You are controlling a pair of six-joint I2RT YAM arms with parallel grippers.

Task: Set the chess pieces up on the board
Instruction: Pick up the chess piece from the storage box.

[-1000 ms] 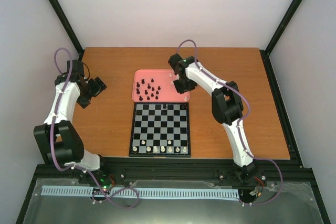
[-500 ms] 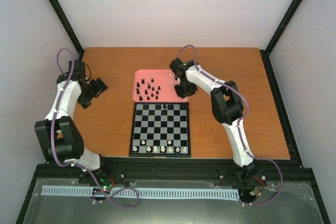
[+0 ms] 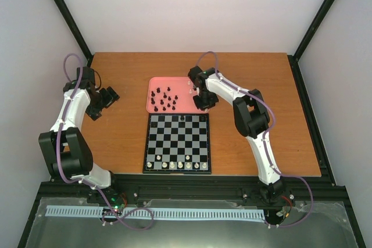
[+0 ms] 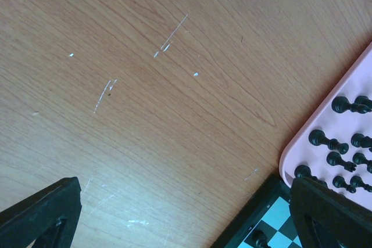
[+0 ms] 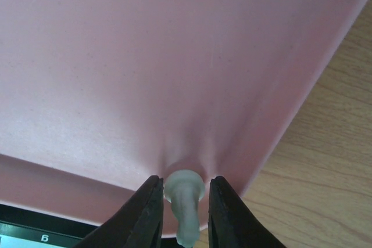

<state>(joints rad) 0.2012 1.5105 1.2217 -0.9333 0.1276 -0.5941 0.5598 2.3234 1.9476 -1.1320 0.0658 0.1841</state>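
From above, the board (image 3: 177,143) lies mid-worktop (image 3: 290,85), with a row of white pieces (image 3: 177,165) along its near edge and two black pieces (image 3: 184,118) on its far row. The pink tray (image 3: 152,82) sits just beyond the board's far edge and holds a cluster of black pieces (image 3: 165,99) not yet placed. The right gripper (image 3: 201,102) is down at the tray's near right corner, and the left gripper (image 3: 102,101) hangs over bare wood well left of the tray. The left wrist view shows that gripper released, its fingers (image 4: 40,213) spread wide with nothing between them, and the tray and board corners off to one side. In the right wrist view the fingers stand on either side of a cream-white piece (image 5: 185,198) on the tray floor by the rim. It is not grasped yet, and is still in the tray. The step in hand is picking this white piece out. The next move calls for closing the fingers on it, a straight lift clear of the rim, a carry to a free square on the board's near side, and an upright set-down that does not knock the standing row.
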